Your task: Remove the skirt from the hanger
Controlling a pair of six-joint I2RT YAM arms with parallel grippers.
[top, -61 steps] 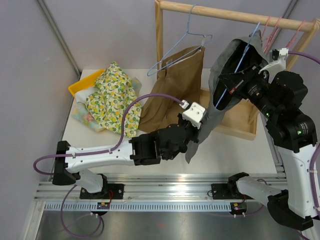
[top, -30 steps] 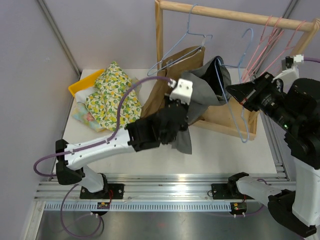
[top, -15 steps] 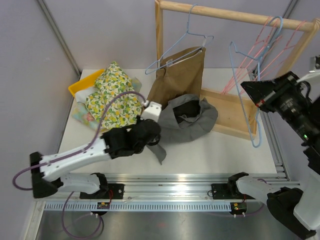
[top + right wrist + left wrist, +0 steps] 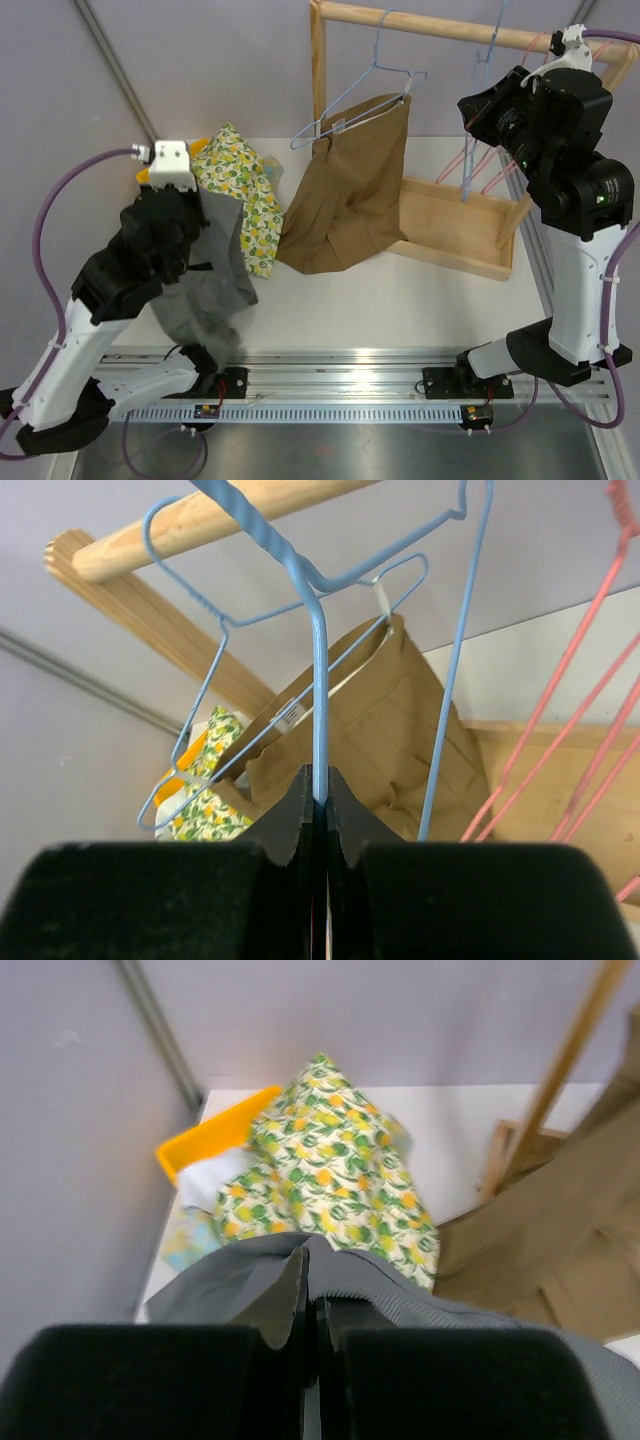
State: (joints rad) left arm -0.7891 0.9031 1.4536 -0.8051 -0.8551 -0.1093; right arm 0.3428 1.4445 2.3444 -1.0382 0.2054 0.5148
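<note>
The left tool [image 4: 312, 1300] is pinched shut on the grey skirt [image 4: 210, 275]. The skirt hangs straight down from it at the lower left, long axis vertical, limp and creased, over the surface [image 4: 400, 290] edge and just below the patterned cloth pile [image 4: 225, 175]. The right tool [image 4: 322, 792], at upper right, is clamped on the bare blue hanger [image 4: 320, 680].

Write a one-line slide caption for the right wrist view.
Right tool shut on a blue hanger, brown garment hanging behind.

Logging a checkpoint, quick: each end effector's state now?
Left end effector: shut on the grey skirt.
Right end effector: shut on the blue hanger.
</note>
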